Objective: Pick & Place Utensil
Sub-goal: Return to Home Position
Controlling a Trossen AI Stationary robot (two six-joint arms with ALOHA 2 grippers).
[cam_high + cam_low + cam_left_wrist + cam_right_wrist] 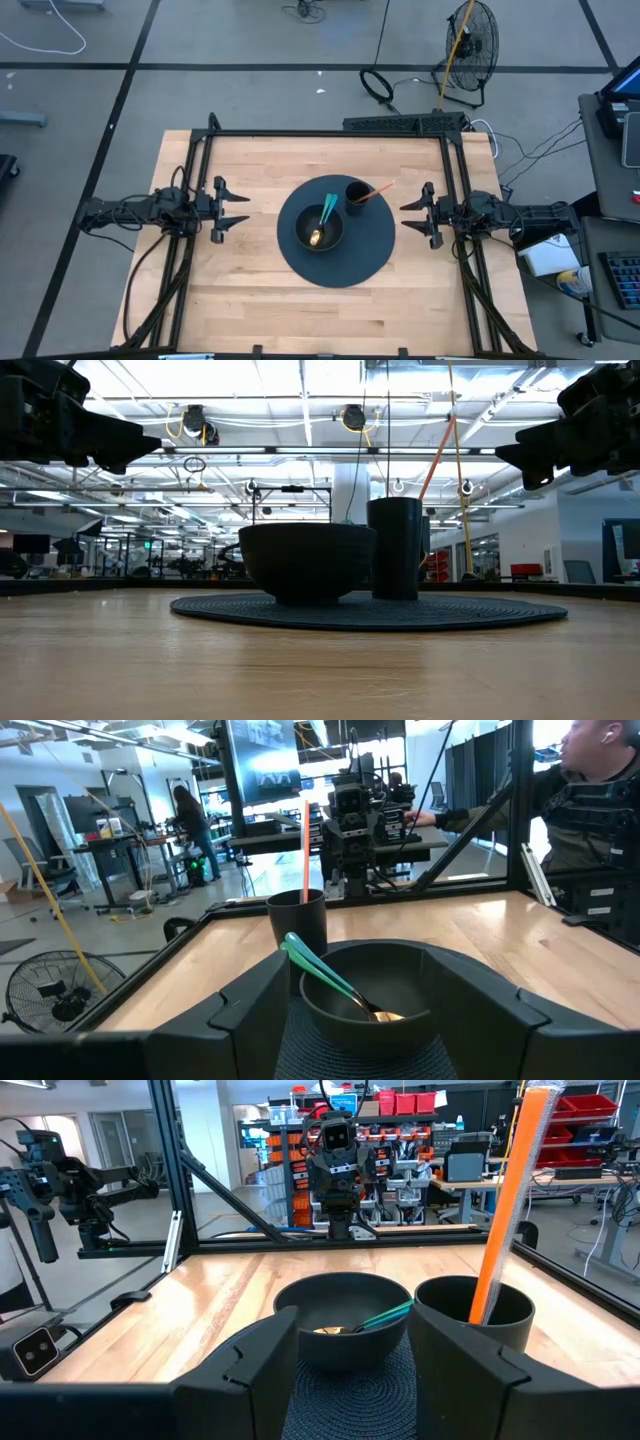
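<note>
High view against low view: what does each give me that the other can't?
Only the high view looks down into the black bowl, where the teal-handled gold spoon lies, and shows the left gripper and right gripper whole, fingers open, clear of the placemat on either side. Only the low view shows the bowl's outer wall, which hides the spoon, and the room's ceiling lights behind. Both show the bowl, the black cup holding the orange straw, and the round dark placemat.

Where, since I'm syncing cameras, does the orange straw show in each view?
High view: orange straw leans from the black cup, rightward.
Low view: straw slants above the cup.
Left wrist view: straw upright beyond the black bowl.
Right wrist view: straw near, beside the bowl.
Shared landmark: the bowl.
</note>
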